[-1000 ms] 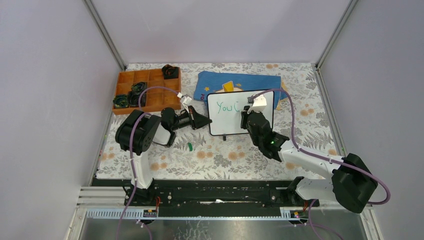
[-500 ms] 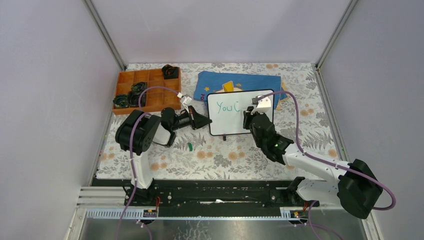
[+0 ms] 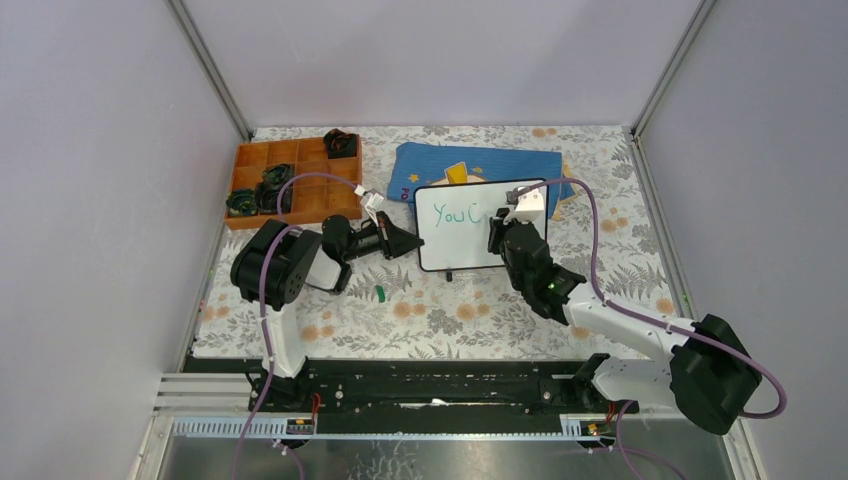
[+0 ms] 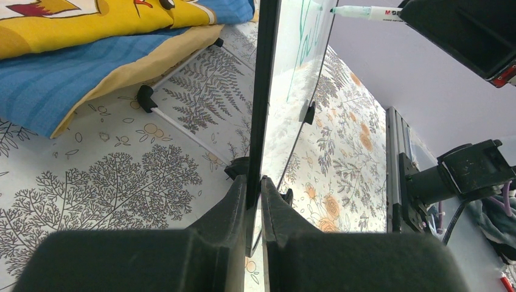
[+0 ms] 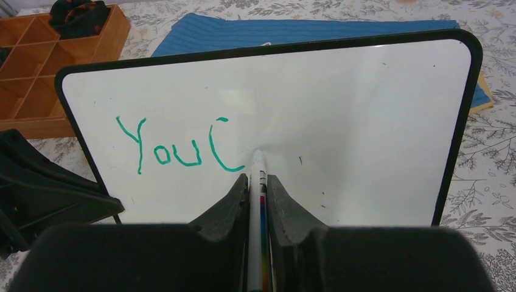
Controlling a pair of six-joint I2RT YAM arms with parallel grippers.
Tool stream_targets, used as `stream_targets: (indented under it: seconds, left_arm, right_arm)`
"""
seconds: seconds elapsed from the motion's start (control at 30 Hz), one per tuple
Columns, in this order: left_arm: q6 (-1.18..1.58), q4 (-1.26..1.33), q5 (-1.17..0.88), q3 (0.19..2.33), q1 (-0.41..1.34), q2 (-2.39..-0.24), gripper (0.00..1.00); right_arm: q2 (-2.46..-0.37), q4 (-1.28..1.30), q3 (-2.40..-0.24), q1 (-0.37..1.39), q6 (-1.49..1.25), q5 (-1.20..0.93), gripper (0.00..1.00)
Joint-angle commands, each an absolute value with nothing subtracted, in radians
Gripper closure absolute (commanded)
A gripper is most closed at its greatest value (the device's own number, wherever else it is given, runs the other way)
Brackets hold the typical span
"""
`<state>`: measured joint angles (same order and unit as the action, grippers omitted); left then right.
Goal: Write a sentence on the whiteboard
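Note:
The whiteboard stands tilted up on the floral table, black-rimmed and glossy. Green marker letters "You C" of the sentence run across its upper left. My left gripper is shut on the whiteboard's left edge, seen edge-on in the left wrist view. My right gripper is shut on a white marker with a rainbow stripe. The marker's tip sits at the whiteboard face just right of the "C". In the left wrist view the marker comes in from the right.
A blue cloth with yellow print lies behind the board. An orange compartment tray holding dark objects sits at the back left. A small green cap lies on the table in front of the left gripper. Grey walls close in on three sides.
The right arm has shifted slightly right and forward along the board, and the marker tip now sits just past the "C". The left gripper and the board have stayed put.

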<state>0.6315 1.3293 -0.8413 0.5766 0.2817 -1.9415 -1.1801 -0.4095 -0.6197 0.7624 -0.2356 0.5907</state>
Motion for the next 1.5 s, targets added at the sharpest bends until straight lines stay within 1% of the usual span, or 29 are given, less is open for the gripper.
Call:
stream_targets:
  seconds: [0.0, 0.8, 1.47]
  left_arm:
    - [0.588, 1.242, -0.839, 0.562, 0.302, -1.945, 1.00]
    - [0.571, 1.215, -0.836, 0.564, 0.308, -1.939, 1.00]
    - [0.566, 1.208, -0.836, 0.563, 0.308, -1.934, 1.00]
  right_arm:
    - [-1.189, -0.462, -0.667, 0.750, -0.232, 0.618, 1.00]
    - [-1.217, -0.453, -0.646, 0.749, -0.261, 0.542, 1.00]
    - [-1.200, -0.371, -0.631, 0.749, -0.271, 0.592, 1.00]
